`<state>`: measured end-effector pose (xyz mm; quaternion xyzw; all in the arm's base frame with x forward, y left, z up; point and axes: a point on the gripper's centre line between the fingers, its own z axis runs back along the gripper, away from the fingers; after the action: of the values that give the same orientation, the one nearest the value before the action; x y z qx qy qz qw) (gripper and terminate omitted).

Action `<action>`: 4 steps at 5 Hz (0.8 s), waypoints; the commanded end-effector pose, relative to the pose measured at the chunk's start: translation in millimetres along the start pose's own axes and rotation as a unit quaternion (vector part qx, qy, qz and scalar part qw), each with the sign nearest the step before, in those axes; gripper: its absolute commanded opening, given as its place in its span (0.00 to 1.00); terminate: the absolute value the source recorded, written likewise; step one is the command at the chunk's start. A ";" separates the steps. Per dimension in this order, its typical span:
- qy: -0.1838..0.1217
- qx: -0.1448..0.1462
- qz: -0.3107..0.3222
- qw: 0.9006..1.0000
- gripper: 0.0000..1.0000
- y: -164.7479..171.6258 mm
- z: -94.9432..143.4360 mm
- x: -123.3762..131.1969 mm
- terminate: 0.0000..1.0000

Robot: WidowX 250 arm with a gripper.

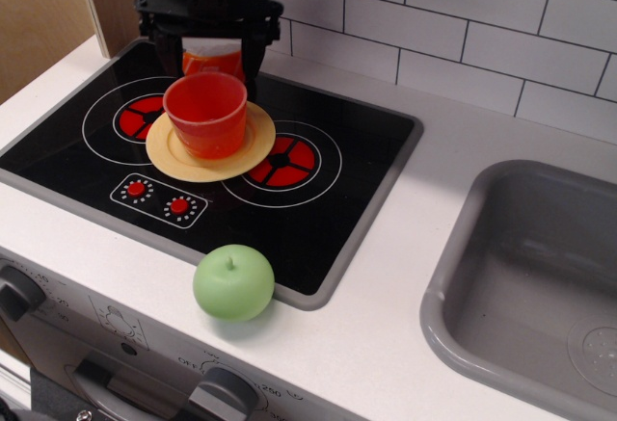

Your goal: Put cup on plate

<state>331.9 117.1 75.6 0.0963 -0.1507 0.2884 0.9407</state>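
Note:
The red-orange cup (205,113) stands upright on the pale-yellow plate (236,156), which lies on the black hob between the two red burners. My gripper (214,66) hangs just behind and above the cup, at the back of the hob. Its two black fingers (253,60) are spread wide and hold nothing. It does not touch the cup. An orange rounded thing with a white top (212,55) shows between the fingers, behind the cup.
A green apple (233,282) sits at the hob's front edge. A grey sink (540,276) is set in the counter at the right. A wooden panel (43,7) stands at the far left, and a white tiled wall (463,16) runs along the back. Oven knobs (19,291) line the front.

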 end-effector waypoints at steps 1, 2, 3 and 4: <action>-0.033 -0.038 -0.020 0.999 1.00 -18.1 27.4 14.1 0.00; -0.043 -0.046 -0.053 0.997 1.00 -34.6 32.9 5.4 0.00; -0.048 -0.049 -0.085 0.994 1.00 -46.8 40.6 -7.2 0.00; -0.048 -0.061 -0.103 0.992 1.00 -57.9 46.7 -19.8 0.00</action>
<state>335.6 44.3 84.6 0.0707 -0.1714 0.1733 0.9673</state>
